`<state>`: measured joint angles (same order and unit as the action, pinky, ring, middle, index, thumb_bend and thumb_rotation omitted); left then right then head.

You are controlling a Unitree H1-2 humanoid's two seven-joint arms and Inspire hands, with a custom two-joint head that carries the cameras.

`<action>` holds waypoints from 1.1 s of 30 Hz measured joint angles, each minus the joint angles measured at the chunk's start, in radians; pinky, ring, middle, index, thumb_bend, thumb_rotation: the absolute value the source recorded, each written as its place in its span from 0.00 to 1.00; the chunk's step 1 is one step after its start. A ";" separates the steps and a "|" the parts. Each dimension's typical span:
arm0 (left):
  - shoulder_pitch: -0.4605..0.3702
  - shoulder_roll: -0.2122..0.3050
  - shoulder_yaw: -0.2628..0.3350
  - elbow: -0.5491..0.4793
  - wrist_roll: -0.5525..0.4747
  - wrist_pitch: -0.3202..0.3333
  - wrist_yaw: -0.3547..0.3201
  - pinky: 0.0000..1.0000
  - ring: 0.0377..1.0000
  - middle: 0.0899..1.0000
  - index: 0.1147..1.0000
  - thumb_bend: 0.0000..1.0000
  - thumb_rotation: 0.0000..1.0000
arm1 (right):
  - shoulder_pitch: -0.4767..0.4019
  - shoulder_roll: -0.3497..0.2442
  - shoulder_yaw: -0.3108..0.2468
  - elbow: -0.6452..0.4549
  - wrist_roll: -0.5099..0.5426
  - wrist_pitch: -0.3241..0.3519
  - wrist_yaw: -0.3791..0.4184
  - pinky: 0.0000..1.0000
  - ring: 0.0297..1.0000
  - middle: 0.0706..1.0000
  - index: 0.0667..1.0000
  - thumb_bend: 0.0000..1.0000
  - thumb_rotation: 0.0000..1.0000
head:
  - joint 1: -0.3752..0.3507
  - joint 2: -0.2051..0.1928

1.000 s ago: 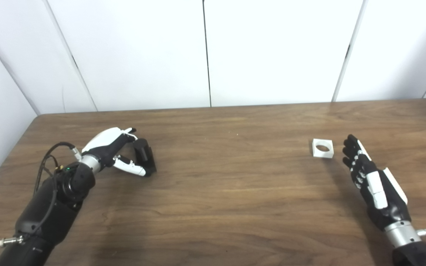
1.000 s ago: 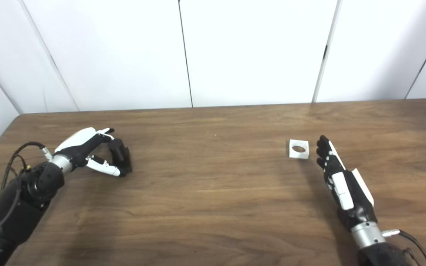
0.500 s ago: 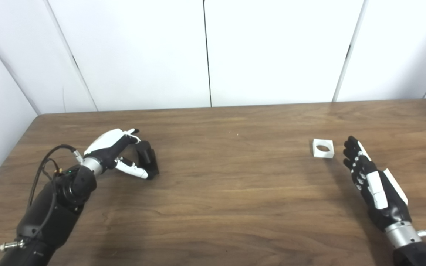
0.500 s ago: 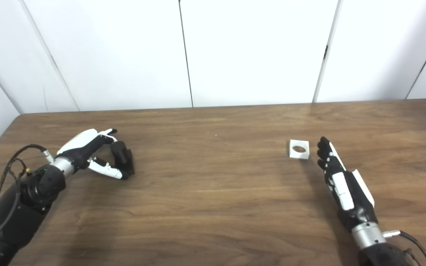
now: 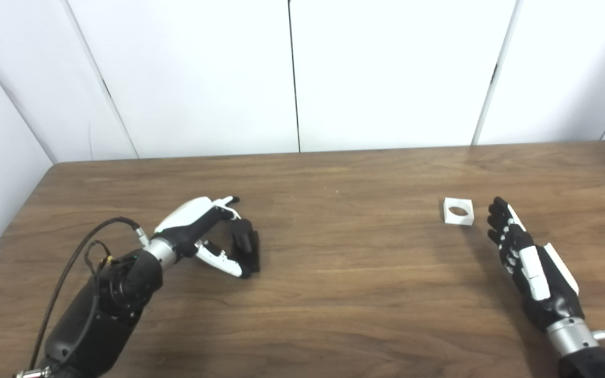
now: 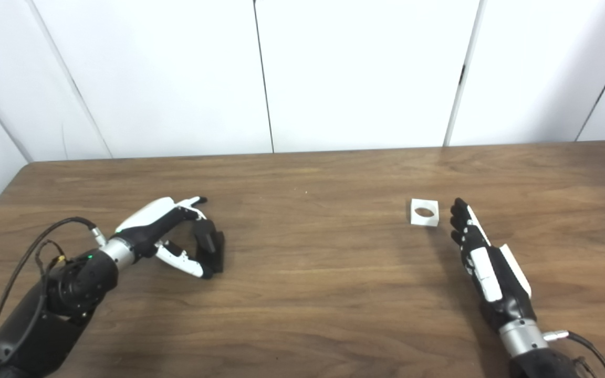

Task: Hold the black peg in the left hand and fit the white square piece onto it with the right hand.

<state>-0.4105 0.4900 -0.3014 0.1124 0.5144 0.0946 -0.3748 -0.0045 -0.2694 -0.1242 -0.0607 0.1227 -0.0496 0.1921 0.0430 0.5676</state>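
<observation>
The black peg (image 5: 244, 244) is between the fingers and thumb of my left hand (image 5: 201, 231), low over the table's left half, and it also shows in the right eye view (image 6: 209, 244). The white square piece (image 5: 459, 211), with a round hole in it, lies flat on the table at the right. My right hand (image 5: 518, 252) is open and empty, its fingers straight. Its fingertips are a short gap to the right of the white piece and do not touch it.
The brown wooden table (image 5: 334, 294) ends at white wall panels behind. A black cable (image 5: 79, 252) loops off my left forearm.
My left hand has moved right and toward me across the table, carrying the black peg with it. My right hand and the white piece have barely moved.
</observation>
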 measured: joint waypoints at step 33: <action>0.117 -0.114 -0.177 -0.226 0.079 -0.159 -0.027 1.00 1.00 0.99 0.50 0.95 0.27 | 0.017 0.033 0.014 -0.039 0.005 0.046 -0.003 1.00 1.00 1.00 1.00 0.62 1.00 | -0.049 0.055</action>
<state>-0.2939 0.3763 -0.4780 -0.1139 0.5939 -0.0639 -0.4018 0.0121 -0.2359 -0.1104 -0.0994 0.1275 -0.0036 0.1890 -0.0061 0.6228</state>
